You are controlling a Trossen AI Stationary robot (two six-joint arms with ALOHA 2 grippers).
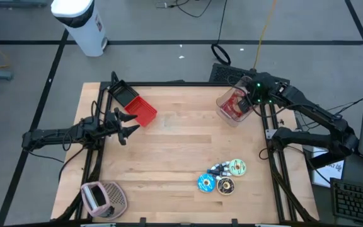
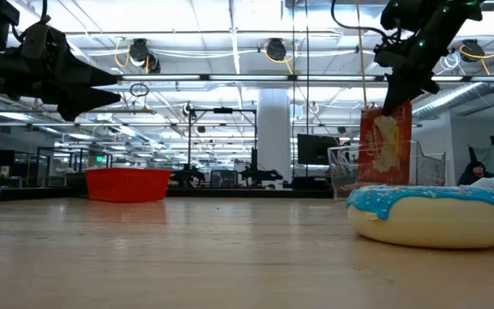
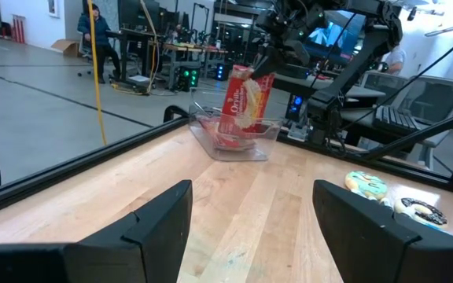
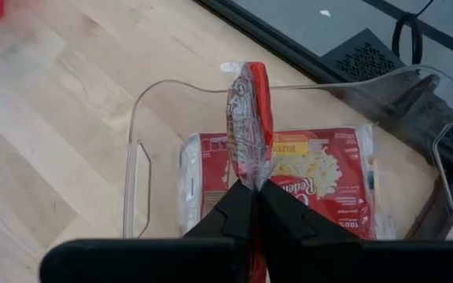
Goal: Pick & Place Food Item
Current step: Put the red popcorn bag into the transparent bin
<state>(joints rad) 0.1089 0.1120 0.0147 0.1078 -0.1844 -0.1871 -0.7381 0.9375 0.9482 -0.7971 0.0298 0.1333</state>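
A red popcorn packet (image 4: 248,118) stands upright in a clear plastic bin (image 1: 227,115) at the table's far right, and my right gripper (image 4: 254,187) is shut on it from above. The low view shows the packet (image 2: 386,142) under the gripper (image 2: 394,101), with its lower part inside the bin. A second red packet (image 4: 321,185) lies flat on the bin's floor. My left gripper (image 1: 128,124) waits open and level at the table's left side, holding nothing. My right gripper pinches the packet's upper end (image 4: 250,174) between its two fingers. The fingers slant down from above and from the table's right side. The packet hangs upright below them, its lower end (image 3: 238,126) inside the bin; whether it touches the flat packet I cannot tell.
A red basket (image 1: 138,108) sits at the far left, near my left gripper. Three toy donuts (image 1: 224,176) lie near the front right. A pink and white object (image 1: 103,197) is at the near left corner. Bare wood lies in the table's middle.
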